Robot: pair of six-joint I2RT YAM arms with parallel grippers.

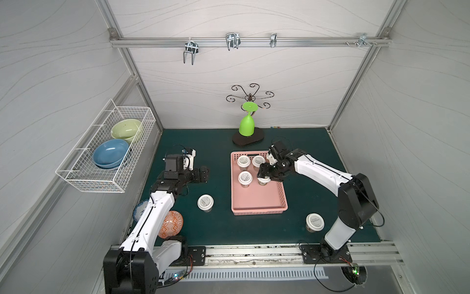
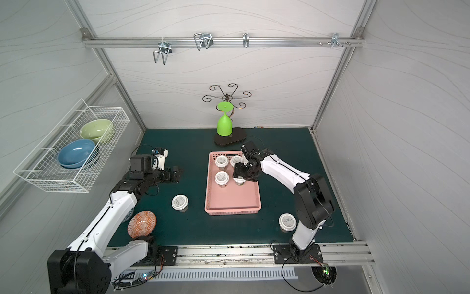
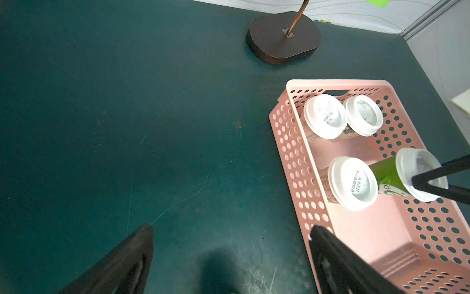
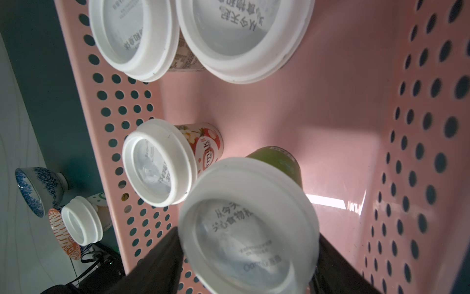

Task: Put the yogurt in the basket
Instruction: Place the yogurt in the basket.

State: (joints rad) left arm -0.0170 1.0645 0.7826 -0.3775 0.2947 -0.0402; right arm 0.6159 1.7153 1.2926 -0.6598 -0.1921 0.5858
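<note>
Pink basket (image 1: 256,201), green yogurt cup (image 3: 384,177) with white lid (image 3: 407,165).

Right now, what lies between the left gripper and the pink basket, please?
Only bare green mat separates the left gripper from the basket, in both top views.

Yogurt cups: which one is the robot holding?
The green-sided yogurt cup, tilted inside the pink basket, held by the right gripper. The three other cups there stand free; two loose cups sit on the mat.
</note>
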